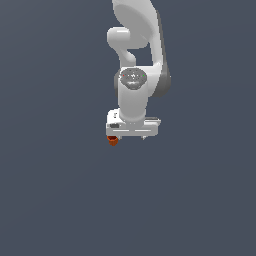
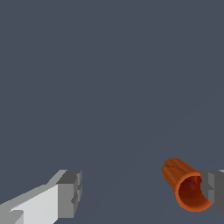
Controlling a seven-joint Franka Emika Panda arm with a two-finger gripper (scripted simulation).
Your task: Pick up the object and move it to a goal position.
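Gripper (image 2: 142, 194) fingers spread wide. Orange cup (image 2: 186, 186) upright, open mouth up, by one finger (image 2: 214, 190); other finger apart.

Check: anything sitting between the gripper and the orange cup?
Nothing visible. In the wrist view the orange cup stands upright below the open gripper, right beside one finger, with a bare gap across to the other. The exterior view shows only grey ground around it. No goal marker appears.

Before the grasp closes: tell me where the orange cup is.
The orange cup stands upright beside one finger of the open gripper; in the exterior view it peeks out below the gripper's left end.
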